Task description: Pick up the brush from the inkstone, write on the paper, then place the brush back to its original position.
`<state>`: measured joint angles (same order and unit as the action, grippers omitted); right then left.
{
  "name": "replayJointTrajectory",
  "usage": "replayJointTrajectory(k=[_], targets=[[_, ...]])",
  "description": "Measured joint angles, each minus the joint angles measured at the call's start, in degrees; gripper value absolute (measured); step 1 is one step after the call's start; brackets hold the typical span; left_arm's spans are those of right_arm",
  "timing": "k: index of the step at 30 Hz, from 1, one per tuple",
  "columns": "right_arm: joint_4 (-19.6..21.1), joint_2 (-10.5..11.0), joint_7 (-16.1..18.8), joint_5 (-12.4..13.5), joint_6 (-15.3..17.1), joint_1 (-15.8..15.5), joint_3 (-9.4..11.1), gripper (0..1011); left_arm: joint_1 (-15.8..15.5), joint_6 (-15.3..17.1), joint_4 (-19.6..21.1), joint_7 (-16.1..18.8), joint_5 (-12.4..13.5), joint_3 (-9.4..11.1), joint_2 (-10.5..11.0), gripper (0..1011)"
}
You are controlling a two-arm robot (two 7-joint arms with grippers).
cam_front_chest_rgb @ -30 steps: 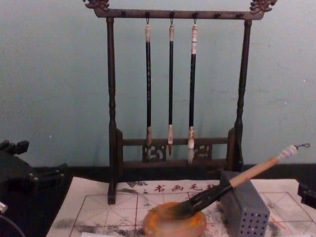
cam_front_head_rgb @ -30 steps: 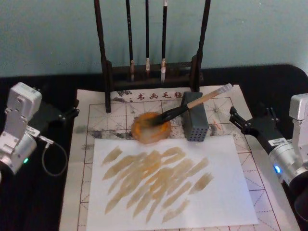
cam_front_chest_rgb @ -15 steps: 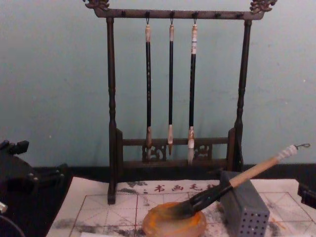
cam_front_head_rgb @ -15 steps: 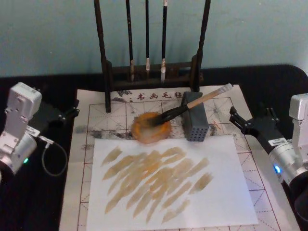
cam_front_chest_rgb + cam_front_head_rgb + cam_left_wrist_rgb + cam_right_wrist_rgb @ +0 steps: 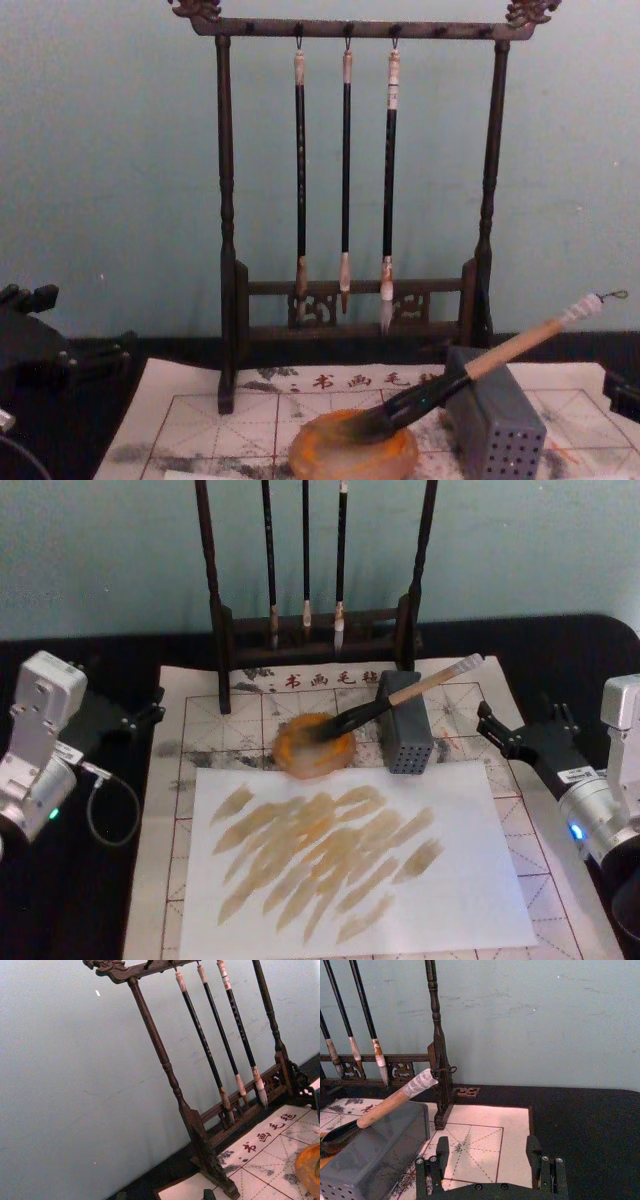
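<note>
Right end effector (image 5: 497, 732) open — brush (image 5: 400, 696) apart, on inkstone (image 5: 314, 747).

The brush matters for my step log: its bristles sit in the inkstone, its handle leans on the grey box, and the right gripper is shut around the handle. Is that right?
Not quite. The brush does rest with bristles in the inkstone and handle across the grey box, but the right gripper is not on it. The head view shows it open, off to the brush's right.
</note>
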<state>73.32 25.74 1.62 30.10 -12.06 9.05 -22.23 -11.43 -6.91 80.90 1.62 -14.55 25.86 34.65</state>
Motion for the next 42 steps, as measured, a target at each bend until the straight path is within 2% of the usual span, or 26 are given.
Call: replayJointTrajectory(k=[42], targets=[[0.0, 0.0, 0.0, 0.0, 0.0, 0.0, 0.0, 1000, 0.0, 0.0, 0.0, 0.0, 0.0, 0.0, 0.0, 1001]])
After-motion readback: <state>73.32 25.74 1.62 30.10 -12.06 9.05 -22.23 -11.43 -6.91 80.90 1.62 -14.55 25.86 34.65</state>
